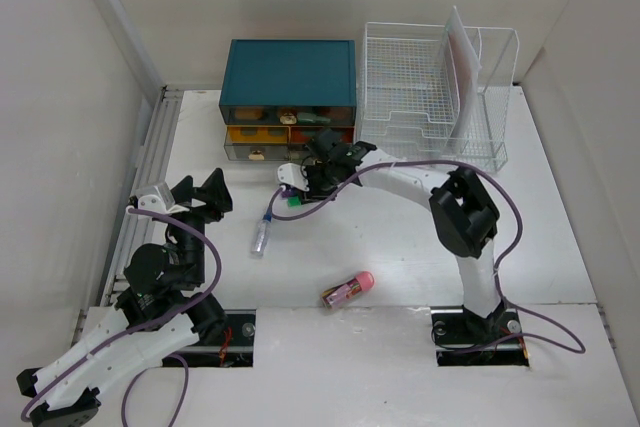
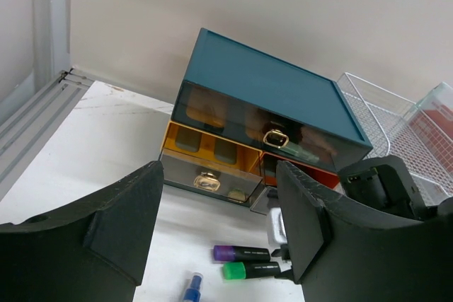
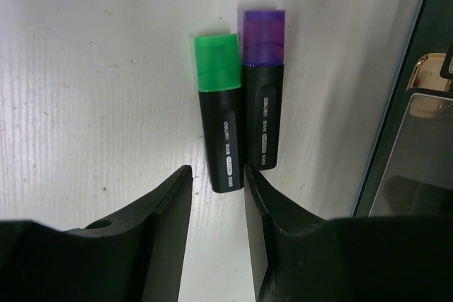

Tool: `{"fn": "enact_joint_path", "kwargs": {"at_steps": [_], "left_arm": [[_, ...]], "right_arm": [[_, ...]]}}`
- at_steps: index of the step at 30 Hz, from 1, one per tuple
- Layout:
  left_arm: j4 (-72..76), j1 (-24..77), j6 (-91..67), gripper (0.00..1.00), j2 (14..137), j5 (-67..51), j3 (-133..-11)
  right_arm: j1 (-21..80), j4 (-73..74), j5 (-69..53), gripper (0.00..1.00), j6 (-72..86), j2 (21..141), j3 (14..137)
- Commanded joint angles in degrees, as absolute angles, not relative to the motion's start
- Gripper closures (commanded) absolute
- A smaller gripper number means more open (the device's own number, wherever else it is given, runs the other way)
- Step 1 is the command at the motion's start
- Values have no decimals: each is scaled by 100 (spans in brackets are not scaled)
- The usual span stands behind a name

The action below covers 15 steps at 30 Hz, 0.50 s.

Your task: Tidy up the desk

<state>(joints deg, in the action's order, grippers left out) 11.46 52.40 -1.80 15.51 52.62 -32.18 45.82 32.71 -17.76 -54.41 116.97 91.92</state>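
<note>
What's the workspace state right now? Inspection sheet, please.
Surface: white desk, matte.
Job's things: green marker and purple marker side by side, touching, in front of the drawer box; blue pen and pink-capped item loose nearer the arms.
Clutter: nothing seen.
Claws: left claw open, empty; right claw straddles the green marker's end, grip unclear.
Cables: purple cable looped along each arm.
Surroundings: wire rack right of the drawer box, at the far edge; white walls.

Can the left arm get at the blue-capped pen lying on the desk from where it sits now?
Probably yes. The blue-capped pen lies on bare desk off to the right of the left tool, which is open, and nothing lies between the two. The right tool hovers farther back, over the highlighters.
</note>
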Motion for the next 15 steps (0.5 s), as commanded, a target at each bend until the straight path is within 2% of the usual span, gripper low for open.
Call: {"fn": "enact_joint_path", "kwargs": {"at_steps": [1,6,15], "left_arm": [[1318,5238,-149,38,1529,5212,-3182],[1266,5238,-149,37,1477,5106,-3182],[1266,5238,-44,29,1310,4939,-3129]], "right_arm": [[4658,3243,-1679,59,-5238,11900,9492],[4658,3296,-1679,59,-5186,12084,9606],[4658,3296,-1485,58,-5133,12313,9659]]}}
